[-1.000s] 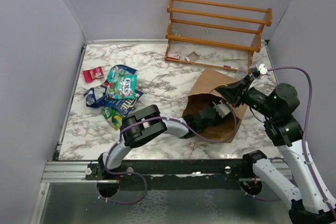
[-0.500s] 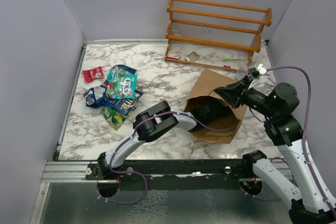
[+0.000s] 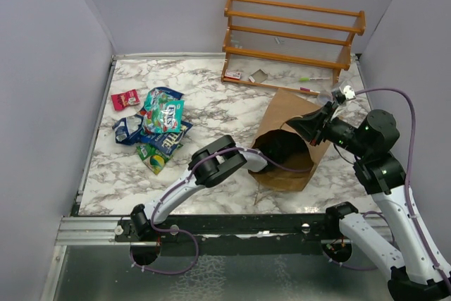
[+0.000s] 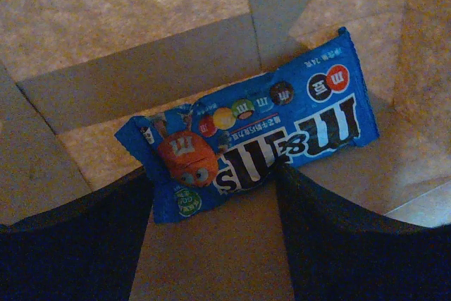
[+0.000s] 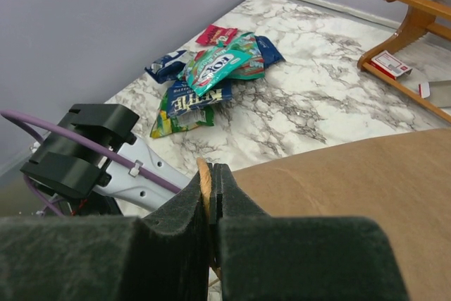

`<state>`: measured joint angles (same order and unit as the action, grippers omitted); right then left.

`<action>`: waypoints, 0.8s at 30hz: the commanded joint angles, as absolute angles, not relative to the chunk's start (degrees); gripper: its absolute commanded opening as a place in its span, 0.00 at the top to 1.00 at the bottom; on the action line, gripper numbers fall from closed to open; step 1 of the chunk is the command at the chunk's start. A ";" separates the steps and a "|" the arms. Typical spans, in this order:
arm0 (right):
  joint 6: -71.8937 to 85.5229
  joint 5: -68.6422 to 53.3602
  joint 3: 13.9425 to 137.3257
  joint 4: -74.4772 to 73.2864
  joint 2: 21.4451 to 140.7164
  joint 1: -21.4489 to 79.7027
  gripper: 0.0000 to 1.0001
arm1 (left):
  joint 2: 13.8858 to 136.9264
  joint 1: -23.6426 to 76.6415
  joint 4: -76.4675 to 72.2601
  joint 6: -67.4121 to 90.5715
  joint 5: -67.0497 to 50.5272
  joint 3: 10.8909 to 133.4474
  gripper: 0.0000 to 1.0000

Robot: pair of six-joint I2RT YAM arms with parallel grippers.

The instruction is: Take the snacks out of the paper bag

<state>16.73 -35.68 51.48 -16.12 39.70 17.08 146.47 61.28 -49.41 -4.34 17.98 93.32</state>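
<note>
Reaches with the left tool [image 4: 211, 177] deep into the paper bag [image 4: 106, 12], dark fingers [image 4: 77, 237] spread wide, nothing clamped between them. Straddles the near edge of a blue packet with white lettering [image 4: 282, 125], which lies flat and slanted on the bag's inner floor just ahead of the fingertips; cannot tell whether touching. Pinches the upper rim of the bag's mouth with the right tool [image 5: 210, 188], jaws closed tight on the brown paper edge. Keeps that mouth facing the left arm in the top view, with the bag tipped over on the marble tabletop [image 3: 225, 103], right of centre and just in front of the orange wooden rack [image 3: 292, 40]. Leaves a heap of snack packets [image 3: 161, 126] well apart on the tabletop's left side: teal-red on top, dark blue and green-yellow beneath. Shows a small red packet [image 3: 125, 99] just beyond the heap, toward the far-left corner. Shows small scraps on the rack's bottom shelf.
</note>
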 commanded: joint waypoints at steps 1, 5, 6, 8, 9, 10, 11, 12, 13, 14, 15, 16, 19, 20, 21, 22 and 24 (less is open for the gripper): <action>16.78 -36.46 53.71 -16.52 38.99 17.05 0.98 | 148.81 60.65 -51.34 -4.62 13.54 93.28 0.36; 16.35 -35.61 53.49 -16.87 38.85 17.05 0.98 | 146.92 60.31 -52.91 -3.97 13.02 91.01 0.53; 16.24 -35.48 53.44 -16.86 39.00 17.05 0.98 | 146.08 60.35 -53.09 -4.00 12.69 90.33 0.59; 15.89 -35.18 53.52 -16.94 39.26 17.05 0.98 | 144.25 60.35 -53.57 -4.25 12.31 88.48 0.73; 15.73 -34.99 53.61 -16.96 39.35 17.01 0.98 | 143.17 60.38 -53.92 -3.88 12.43 87.44 0.81; 15.69 -34.80 53.67 -16.96 39.42 17.05 0.98 | 141.96 60.38 -54.11 -3.51 12.75 86.58 0.88; 15.64 -34.61 53.69 -16.96 39.38 17.05 0.98 | 140.84 60.38 -54.20 -3.03 12.89 85.69 0.93; 15.51 -34.53 53.62 -16.91 39.45 17.05 0.98 | 139.78 60.34 -54.46 -2.74 12.92 84.74 0.97; 15.38 -34.31 53.67 -16.88 39.38 17.05 0.98 | 138.85 60.36 -55.00 -2.48 12.88 83.67 0.99; 15.18 -33.98 53.54 -16.86 39.37 17.05 0.98 | 137.87 60.37 -55.90 -2.16 12.69 82.49 1.00; 15.06 -33.67 53.53 -16.92 39.37 17.05 0.98 | 137.09 60.38 -56.54 -1.71 12.58 81.50 1.00; 14.82 -33.48 53.59 -16.95 39.44 17.05 0.98 | 135.82 60.36 -56.56 -1.27 12.46 80.62 1.00; 14.07 -32.91 54.03 -17.58 39.63 17.05 0.98 | 132.47 60.47 -56.25 0.35 11.76 77.99 1.00; 13.95 -32.68 54.07 -17.74 39.62 17.05 0.98 | 131.36 60.51 -56.36 0.86 11.36 76.17 1.00; 13.74 -32.36 54.01 -17.87 39.61 17.05 0.98 | 130.30 60.63 -56.45 1.14 10.75 74.82 1.00; 13.53 -31.93 53.95 -17.90 39.56 17.05 0.98 | 129.07 60.79 -56.28 1.36 10.45 73.74 1.00; 13.32 -30.72 53.44 -17.93 39.32 17.05 0.98 | 126.76 60.99 -55.36 1.86 9.53 71.92 1.00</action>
